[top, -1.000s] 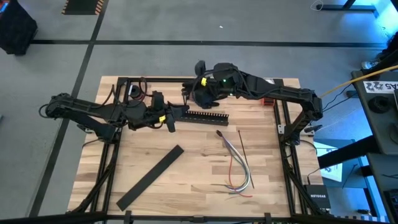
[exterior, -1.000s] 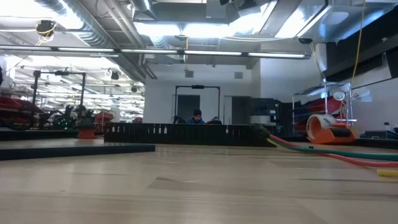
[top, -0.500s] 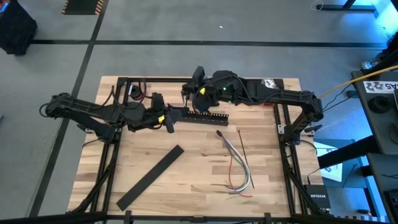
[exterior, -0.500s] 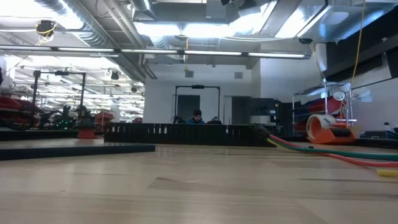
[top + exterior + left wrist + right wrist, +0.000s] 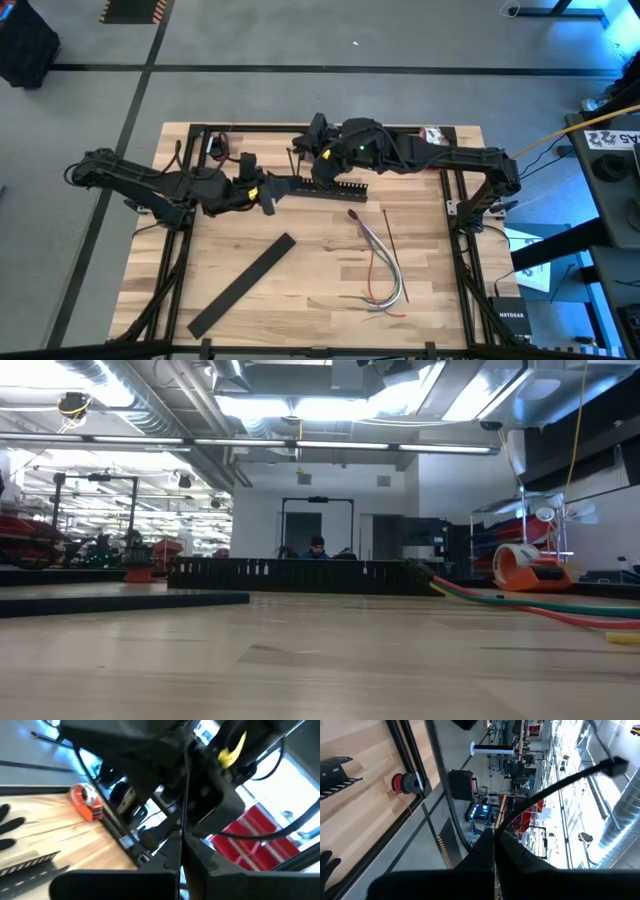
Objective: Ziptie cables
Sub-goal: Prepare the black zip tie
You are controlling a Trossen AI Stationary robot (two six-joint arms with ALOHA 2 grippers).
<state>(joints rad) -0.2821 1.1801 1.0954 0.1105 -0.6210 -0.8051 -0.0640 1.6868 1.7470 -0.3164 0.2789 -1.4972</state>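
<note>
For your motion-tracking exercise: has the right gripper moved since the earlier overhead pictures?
Yes. The right gripper has turned almost in place beside the slotted black bar.

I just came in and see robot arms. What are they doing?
A ziptie is being held. Both arms sit at the back of the table, the left gripper and the right gripper shut on a ziptie near the slotted black bar. The cables and another ziptie lie untouched on the wood nearer the front.

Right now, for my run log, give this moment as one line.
left pincer: shut, holding ziptie | right pincer: shut, holding ziptie | cables: untied | another ziptie: beside cables
</note>
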